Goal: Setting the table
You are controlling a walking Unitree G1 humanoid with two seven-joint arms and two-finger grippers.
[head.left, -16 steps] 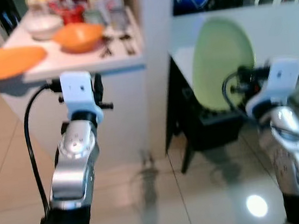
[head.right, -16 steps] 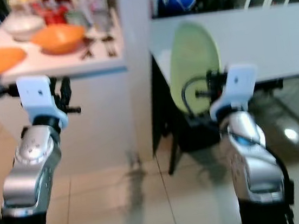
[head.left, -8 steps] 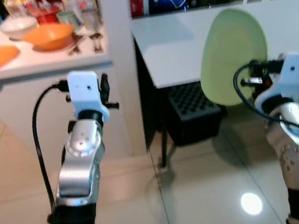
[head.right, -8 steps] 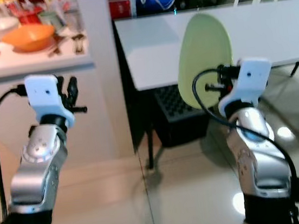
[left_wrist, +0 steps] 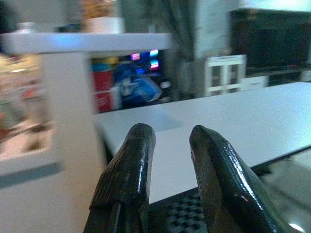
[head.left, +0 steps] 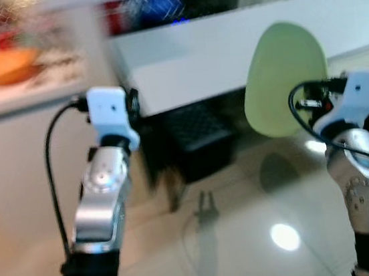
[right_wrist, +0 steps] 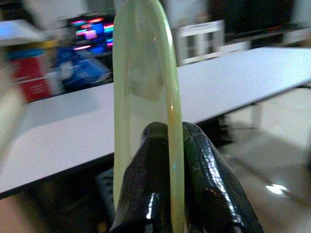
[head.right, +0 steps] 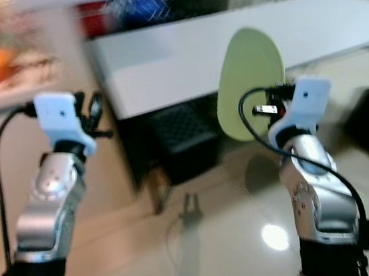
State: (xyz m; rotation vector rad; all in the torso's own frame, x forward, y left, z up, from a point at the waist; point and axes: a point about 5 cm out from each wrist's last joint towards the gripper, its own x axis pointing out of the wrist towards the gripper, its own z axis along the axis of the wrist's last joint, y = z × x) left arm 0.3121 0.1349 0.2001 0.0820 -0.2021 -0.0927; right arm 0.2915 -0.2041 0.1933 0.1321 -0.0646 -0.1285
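On the far left, a counter (head.left: pixel 12 105) is showing up blurred, with an orange bowl (head.left: pixel 7 65) sitting on its top among other things too smeared to tell apart. A white pillar (left_wrist: pixel 68 102) is rising beside it. Just to the right of that, the left arm is standing raised in front of the robot, a black cable looping down along its side. The left gripper (left_wrist: pixel 167 141) is hanging in the air with nothing between its fingers (left_wrist: pixel 131 170), which are standing a narrow gap apart and pointing toward the near edge of the table.

Behind and to the right of that arm, a long white table (head.left: pixel 227 45) is stretching across the middle of the scene, its top bare where it can be seen. A black crate (head.left: pixel 194 137) with a gridded top is sitting on the floor under the table's near left end. The glossy tiled floor (head.left: pixel 237 239) is reflecting bright spots of light. Red and blue packages (left_wrist: pixel 124 85) are lying blurred beyond the table's far edge.

Further right, a pale green plate (head.left: pixel 285 78) is standing upright on edge in the air, in front of the table's near edge and above the floor, not touching the tabletop. The right gripper (right_wrist: pixel 170 141) is pinching the plate's lower rim, one finger pressing on each face. The right arm is reaching up from the lower right, a black cable curling beside its white wrist block.
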